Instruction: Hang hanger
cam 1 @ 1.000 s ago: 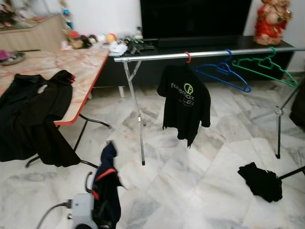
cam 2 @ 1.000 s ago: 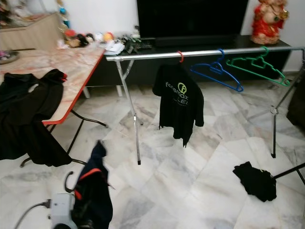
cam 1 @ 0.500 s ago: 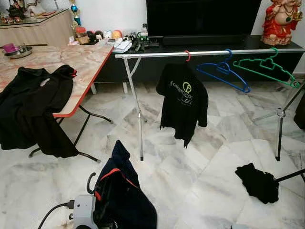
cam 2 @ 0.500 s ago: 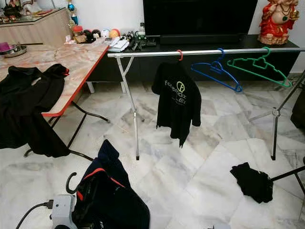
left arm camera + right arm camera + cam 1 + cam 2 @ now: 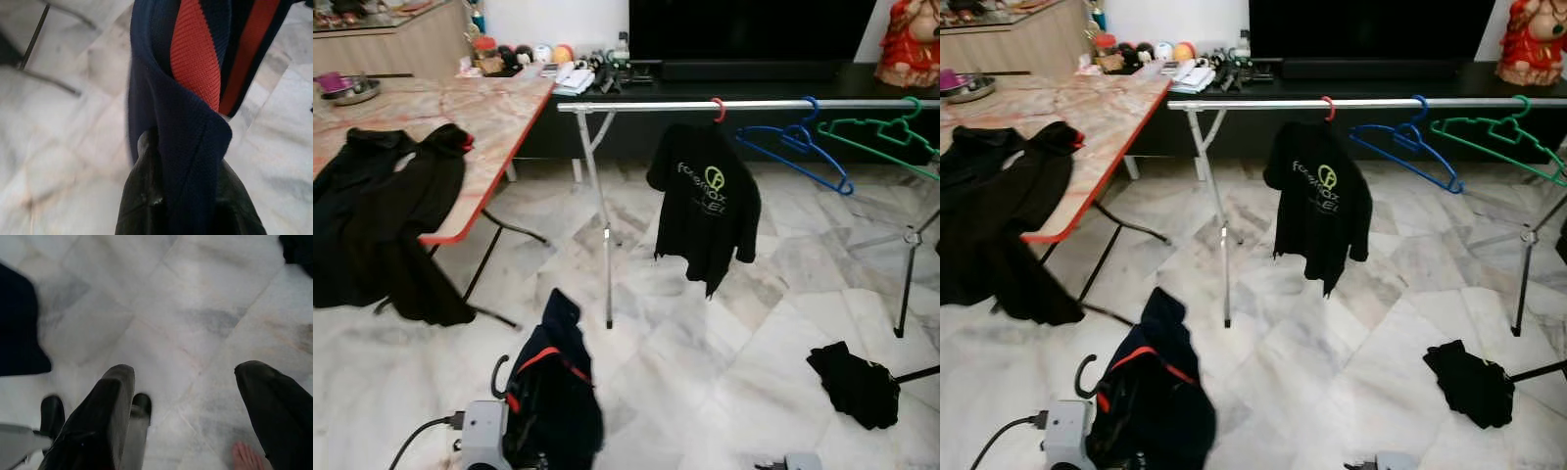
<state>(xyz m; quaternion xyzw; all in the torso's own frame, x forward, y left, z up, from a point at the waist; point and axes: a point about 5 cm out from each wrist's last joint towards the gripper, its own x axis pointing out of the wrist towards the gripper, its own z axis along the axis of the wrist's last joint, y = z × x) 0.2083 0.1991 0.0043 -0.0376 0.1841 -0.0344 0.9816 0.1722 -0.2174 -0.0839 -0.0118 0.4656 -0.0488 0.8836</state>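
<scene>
Your left claw (image 5: 188, 196) stays clamped on the shirt (image 5: 551, 392), right claw (image 5: 195, 421) open, rail (image 5: 744, 105) nearer now.

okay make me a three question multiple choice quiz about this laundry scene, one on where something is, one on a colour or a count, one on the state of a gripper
1. Where does the black T-shirt with the logo hang?
A. On the rail, on a red hanger
B. Over the table edge
C. On the floor by the stand's foot

2. How many hangers on the rail carry no garment?
A. None
B. Two, the blue hanger and the green hanger
C. Four

3. What is the left gripper doing?
A. Open over bare floor
B. Shut on the navy and red garment
C. Shut on the rail

Answers:
1 A: the shirt's red hook sits over the rail.
2 B: both hang bare, to the shirt's right.
3 B: the left wrist view shows the fingers closed around the fabric.
</scene>
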